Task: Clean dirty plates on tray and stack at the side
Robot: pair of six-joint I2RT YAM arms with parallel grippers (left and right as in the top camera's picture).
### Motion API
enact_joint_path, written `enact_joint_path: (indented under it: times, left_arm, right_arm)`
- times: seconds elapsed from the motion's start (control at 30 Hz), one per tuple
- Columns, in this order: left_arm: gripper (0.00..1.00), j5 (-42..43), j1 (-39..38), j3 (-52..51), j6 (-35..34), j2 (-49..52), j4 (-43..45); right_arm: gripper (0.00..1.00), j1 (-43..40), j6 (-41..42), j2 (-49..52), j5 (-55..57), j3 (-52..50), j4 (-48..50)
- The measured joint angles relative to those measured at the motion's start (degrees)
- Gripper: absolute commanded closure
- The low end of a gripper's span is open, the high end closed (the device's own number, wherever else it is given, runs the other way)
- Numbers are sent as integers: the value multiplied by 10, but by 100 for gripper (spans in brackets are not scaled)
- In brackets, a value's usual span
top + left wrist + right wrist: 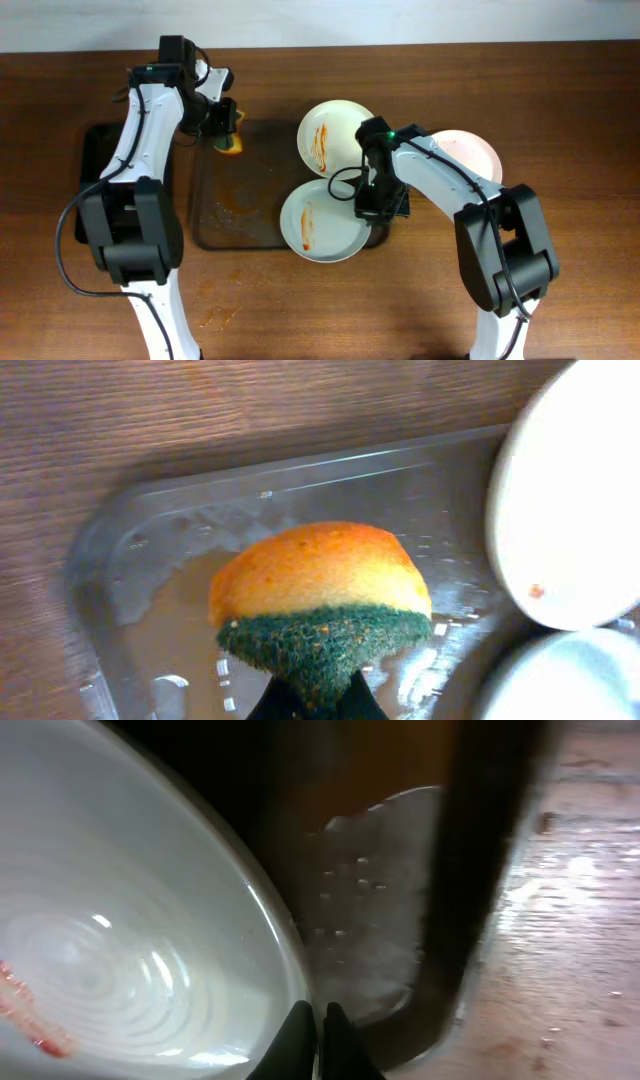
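The brown-grey tray lies mid-table. Two white dirty plates with orange-red streaks lie on its right half, one far and one near. My right gripper is shut on the near plate's right rim; the right wrist view shows the fingers pinching that rim. A third white plate lies on the table right of the tray, with no streak that I can make out. My left gripper is shut on an orange sponge with a green pad over the tray's far-left corner.
A narrower black tray lies left of the big tray, under the left arm. Orange residue smears the tray floor. The far plate's rim is close to the right of the sponge.
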Motion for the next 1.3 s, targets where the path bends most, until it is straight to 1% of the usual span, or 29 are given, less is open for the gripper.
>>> enact_joint_path:
  times: [0.1, 0.13, 0.17, 0.2, 0.27, 0.33, 0.4, 0.47, 0.6, 0.67, 0.7, 0.73, 0.77, 0.8, 0.83, 0.87, 0.9, 0.97, 1.03, 1.07, 1.13, 1.17, 1.2, 1.23, 1.27, 1.3]
  left_arm:
    - [99, 101, 24, 0, 12, 0, -12]
    - [99, 162, 49, 0, 17, 0, -23]
    - [99, 201, 66, 0, 24, 0, -27]
    - [99, 254, 86, 0, 37, 0, -39]
    - [99, 364, 130, 0, 71, 0, -56]
    - [99, 447, 162, 1, 103, 0, -75]
    - [100, 496, 174, 2, 134, 0, -105]
    - [100, 522, 172, 2, 168, 0, -133]
    - [100, 530, 171, 2, 207, 0, -150]
    - [100, 479, 167, 2, 213, 0, -150]
    - [100, 439, 159, 2, 211, 0, -147]
    - [100, 393, 146, 3, 193, 0, -133]
    - [100, 346, 128, 3, 166, 0, -119]
    - [100, 262, 95, 3, 115, 0, -107]
    - [100, 195, 69, 3, 78, 0, -102]
    - [100, 140, 47, 3, 26, 0, -99]
    - [100, 66, 17, 3, -2, 0, -97]
    - [100, -40, -11, 3, -77, 0, -94]
    - [100, -102, -10, 3, -126, 0, -93]
    - [100, -122, -6, 3, -142, 0, -94]
    - [100, -147, 0, 3, -161, 0, -94]
    - [100, -152, 0, 3, -165, 0, -95]
    - [100, -155, 0, 3, -167, 0, -94]
    - [100, -158, -1, 3, -169, 0, -93]
    - [100, -159, -2, 3, -169, 0, -93]
    - [99, -160, -3, 3, -169, 0, -93]
  right_arm:
    - [96, 4, -9, 0, -66, 0, 64]
    - [96, 12, -12, 0, -92, 0, 98]
    - [96, 18, -7, 0, -101, 0, 115]
    - [96, 32, 3, 0, -114, -1, 153]
    - [96, 52, 30, 0, -115, -1, 208]
    - [96, 76, 78, 0, -78, -1, 263]
    - [96, 101, 127, 0, -18, -1, 287]
    - [96, 118, 163, 0, 37, -1, 300]
    - [96, 120, 183, 0, 65, -1, 342]
    - [96, 120, 183, 1, 60, -1, 363]
    - [95, 120, 184, 3, 57, -1, 372]
    - [91, 120, 183, 4, 56, -1, 371]
    - [88, 120, 182, 4, 53, -1, 369]
    - [84, 120, 181, 4, 48, -1, 366]
    - [84, 120, 179, 4, 47, -1, 365]
    - [83, 120, 178, 4, 45, -1, 364]
    - [81, 120, 177, 7, 41, -1, 366]
    - [73, 120, 177, 25, 21, -1, 380]
    - [71, 120, 178, 41, 13, -1, 391]
    - [67, 118, 177, 43, 10, -1, 394]
    - [66, 118, 177, 43, 19, -1, 398]
    - [66, 118, 177, 44, 24, -1, 404]
    - [67, 118, 177, 47, 26, -1, 408]
    - [76, 118, 177, 51, 30, -1, 414]
    - [82, 118, 177, 57, 33, -1, 422]
    - [85, 118, 170, 61, 37, 3, 422]
